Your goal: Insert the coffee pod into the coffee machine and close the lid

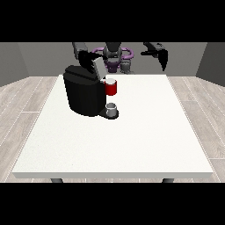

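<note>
At centre frame we see a matt white table [132, 140] with a faintly grained top, ringed by a floor [26, 101] of pale wood-look planks. At upper left, the coffee machine [83, 94] looks like black plastic with a dull sheen; its raised lid [97, 67] looks grey and smooth. Beside it we see a glossy red holder [111, 88] and a small metallic-grey cup [112, 108].

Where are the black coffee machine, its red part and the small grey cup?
Black coffee machine [82, 94]: front view, on its dark body.
Red part [111, 88]: front view, on its front face.
Small grey cup [111, 109]: front view, on its side wall.
</note>
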Robot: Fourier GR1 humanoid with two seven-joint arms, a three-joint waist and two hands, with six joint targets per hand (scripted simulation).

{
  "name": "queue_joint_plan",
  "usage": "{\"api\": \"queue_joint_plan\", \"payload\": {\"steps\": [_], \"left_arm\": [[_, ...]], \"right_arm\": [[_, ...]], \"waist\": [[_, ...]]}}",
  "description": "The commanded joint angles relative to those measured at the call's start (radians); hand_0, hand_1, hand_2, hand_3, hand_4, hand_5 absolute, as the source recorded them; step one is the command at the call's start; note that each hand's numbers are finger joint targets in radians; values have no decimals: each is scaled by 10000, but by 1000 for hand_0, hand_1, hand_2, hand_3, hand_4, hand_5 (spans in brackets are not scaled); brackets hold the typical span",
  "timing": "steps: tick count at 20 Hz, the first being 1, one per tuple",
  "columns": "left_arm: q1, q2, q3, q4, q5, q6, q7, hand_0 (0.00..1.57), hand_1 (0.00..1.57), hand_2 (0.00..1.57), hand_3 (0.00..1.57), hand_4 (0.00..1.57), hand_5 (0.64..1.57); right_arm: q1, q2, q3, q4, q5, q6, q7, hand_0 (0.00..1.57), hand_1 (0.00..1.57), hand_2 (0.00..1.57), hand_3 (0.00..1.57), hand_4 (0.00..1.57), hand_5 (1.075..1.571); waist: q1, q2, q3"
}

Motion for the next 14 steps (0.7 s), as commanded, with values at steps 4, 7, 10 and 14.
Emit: {"api": "queue_joint_plan", "payload": {"steps": [4,7,10,14], "left_arm": [[634,-338,-699,-563,-239,124,68,0,0,0,0,0,1571],[428,241,155,200,362,-23,342,0,0,0,0,0,1571],[232,-286,-317,189,-54,461,-51,0,0,0,0,131,1571],[-356,226,-94,51,146,283,164,0,0,0,0,169,1571]], "right_arm": [[-440,52,-24,794,186,-44,359,0,0,0,0,77,1571],[-217,427,433,369,291,160,468,0,0,0,0,154,1571],[-1303,165,377,542,546,63,774,0,0,0,0,0,1571],[-1826,283,408,915,1065,-514,469,0,0,0,0,125,1571]], "waist": [[312,-209,42],[-98,-383,41],[90,-42,40],[428,376,41]]}}
